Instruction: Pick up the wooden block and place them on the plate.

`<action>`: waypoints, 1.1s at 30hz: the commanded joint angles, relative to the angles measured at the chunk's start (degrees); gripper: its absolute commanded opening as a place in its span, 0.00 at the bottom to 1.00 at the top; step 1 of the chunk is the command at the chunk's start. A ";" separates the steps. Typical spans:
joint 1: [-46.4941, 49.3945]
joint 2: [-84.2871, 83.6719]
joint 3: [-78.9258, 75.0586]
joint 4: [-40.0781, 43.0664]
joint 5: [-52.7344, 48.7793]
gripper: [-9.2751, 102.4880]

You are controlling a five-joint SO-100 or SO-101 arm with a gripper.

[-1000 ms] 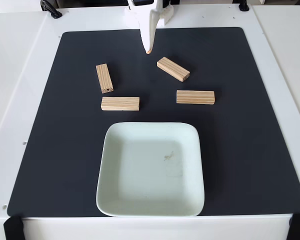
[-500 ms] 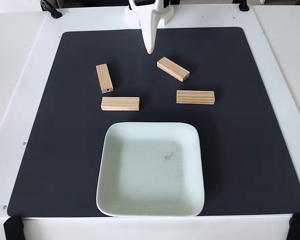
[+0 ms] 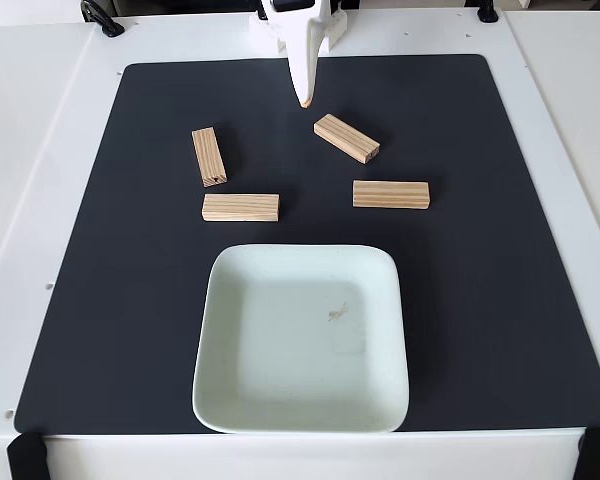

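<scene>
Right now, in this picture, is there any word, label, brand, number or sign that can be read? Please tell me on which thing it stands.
None: no text can be read.
Wooden blocks: grain lines, no letters.
Plate: a small dark speck near the middle, not a sign.
Black mat: plain.
White table: plain.
White hand: no label visible.

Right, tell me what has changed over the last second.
The gripper drifted slightly right in the fixed view, its tip still hanging at the mat's far edge; it took hold of nothing. The four wooden blocks and the plate stayed put, the plate still empty.
</scene>
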 commanded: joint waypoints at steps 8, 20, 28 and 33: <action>-2.81 0.18 -0.79 -0.53 -0.44 0.08; -3.08 -8.26 -11.78 0.09 0.44 0.08; -7.73 -32.34 -43.24 9.40 9.32 0.08; -11.07 -46.14 -71.19 32.08 13.18 0.08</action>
